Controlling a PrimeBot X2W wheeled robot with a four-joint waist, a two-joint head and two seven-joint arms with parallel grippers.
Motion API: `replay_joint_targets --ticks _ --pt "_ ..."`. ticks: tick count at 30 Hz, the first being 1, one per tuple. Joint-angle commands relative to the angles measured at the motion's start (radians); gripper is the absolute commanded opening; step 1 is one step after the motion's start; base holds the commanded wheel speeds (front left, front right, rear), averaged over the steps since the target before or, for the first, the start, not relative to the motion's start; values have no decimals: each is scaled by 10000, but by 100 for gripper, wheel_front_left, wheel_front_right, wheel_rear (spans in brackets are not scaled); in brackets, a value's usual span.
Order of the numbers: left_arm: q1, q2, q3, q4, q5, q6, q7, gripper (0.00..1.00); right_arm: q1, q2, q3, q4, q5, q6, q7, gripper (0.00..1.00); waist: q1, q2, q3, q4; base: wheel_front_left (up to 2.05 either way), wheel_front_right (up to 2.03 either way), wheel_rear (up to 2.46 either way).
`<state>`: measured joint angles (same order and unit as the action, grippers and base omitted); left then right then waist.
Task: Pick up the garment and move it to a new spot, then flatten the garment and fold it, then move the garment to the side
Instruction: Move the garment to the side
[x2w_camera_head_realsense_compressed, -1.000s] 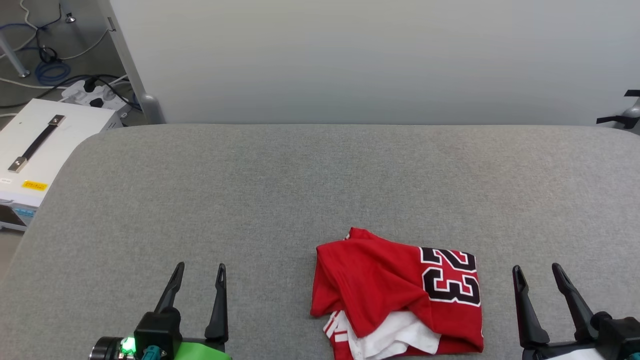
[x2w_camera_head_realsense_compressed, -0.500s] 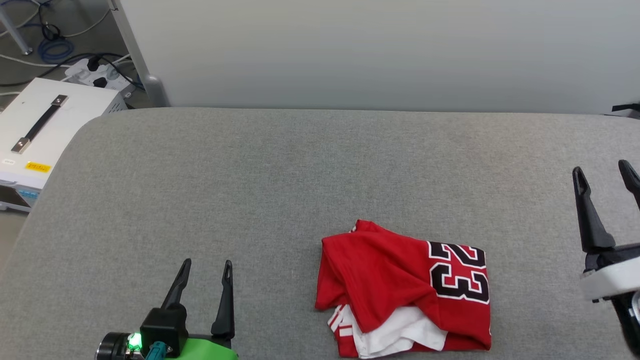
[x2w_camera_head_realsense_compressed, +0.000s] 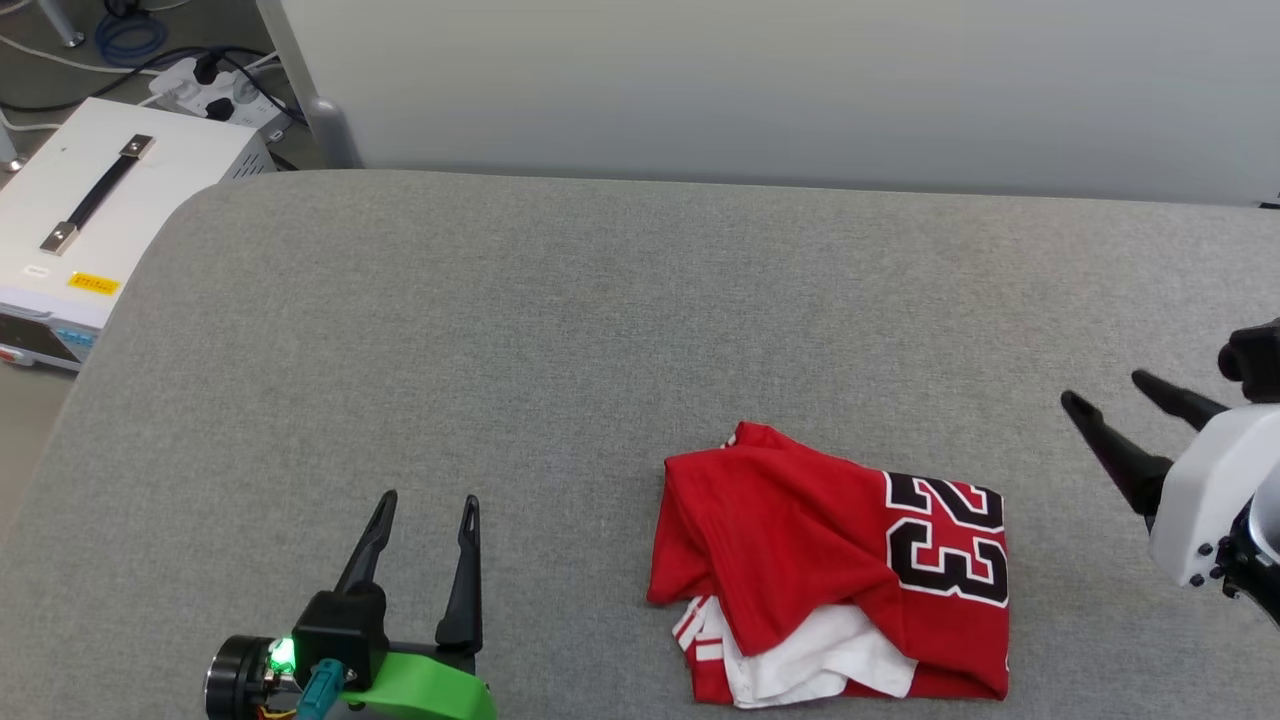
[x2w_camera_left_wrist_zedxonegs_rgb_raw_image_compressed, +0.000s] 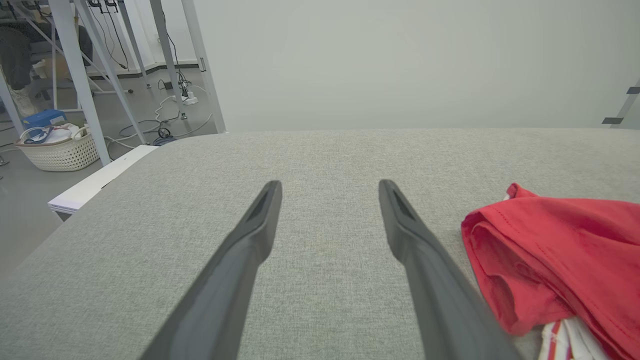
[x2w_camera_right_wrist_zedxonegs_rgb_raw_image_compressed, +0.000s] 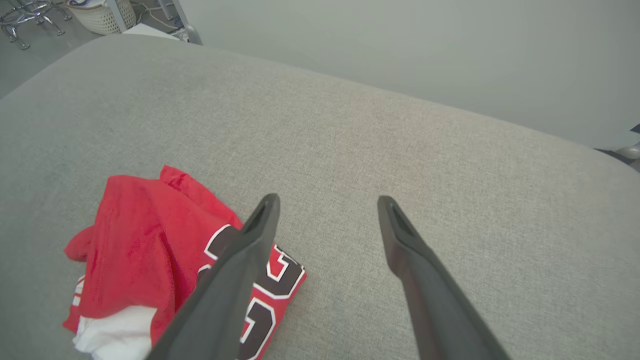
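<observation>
The garment (x2w_camera_head_realsense_compressed: 800, 540), a red jersey with a black "23" outlined in white and white fabric showing underneath, lies bunched on the grey padded table (x2w_camera_head_realsense_compressed: 560, 320) near its front edge. In the left wrist view the garment (x2w_camera_left_wrist_zedxonegs_rgb_raw_image_compressed: 560, 250) is at the right; in the right wrist view the garment (x2w_camera_right_wrist_zedxonegs_rgb_raw_image_compressed: 150, 250) lies at the lower left. My left gripper (x2w_camera_head_realsense_compressed: 428, 503) rests open at the lower left, well left of the jersey, with nothing between its fingers. My right gripper (x2w_camera_head_realsense_compressed: 1105, 390) hangs open at the right edge, above and right of the jersey, fingers pointing left, holding nothing.
A white equipment box (x2w_camera_head_realsense_compressed: 110, 200) with a black handle stands off the table's left side, with cables and a power strip (x2w_camera_head_realsense_compressed: 215, 85) on the floor behind it. A pale wall (x2w_camera_head_realsense_compressed: 780, 90) runs along the table's far edge. A wicker basket (x2w_camera_left_wrist_zedxonegs_rgb_raw_image_compressed: 60, 150) sits on the floor.
The head camera has tilted, shifting the whole picture. My right gripper has moved forward from the lower right and turned so its fingers point left. The left gripper and the garment stay put.
</observation>
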<state>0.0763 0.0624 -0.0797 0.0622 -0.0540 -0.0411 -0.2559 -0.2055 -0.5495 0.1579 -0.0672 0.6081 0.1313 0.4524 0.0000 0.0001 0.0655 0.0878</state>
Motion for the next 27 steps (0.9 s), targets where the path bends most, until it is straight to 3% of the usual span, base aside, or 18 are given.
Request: replay_joint_targets --ticks 1,6,10,18,27 --pt "-194 -59 -10 34 -57 -66 -59 100 -16 -134 147 89 267 -6 494 100 0 -1 66 73 0 0 0" --pt "-276 -75 -25 31 -68 -72 -59 100 284 -304 588 371 1127 -6 2116 100 0 -1 223 203 0 0 0" --pt "-351 -87 -70 21 -68 -80 -59 100 524 -169 730 582 1593 -6 2710 100 0 -1 397 313 0 0 0" --pt "-581 -102 -144 6 -72 -95 -59 100 581 309 1055 1179 1565 -6 2662 100 0 -1 876 489 0 0 0" --pt "-1000 -113 -237 40 -95 -117 -59 100 493 868 1840 2858 1435 -6 2130 100 0 -1 1488 721 0 0 0"
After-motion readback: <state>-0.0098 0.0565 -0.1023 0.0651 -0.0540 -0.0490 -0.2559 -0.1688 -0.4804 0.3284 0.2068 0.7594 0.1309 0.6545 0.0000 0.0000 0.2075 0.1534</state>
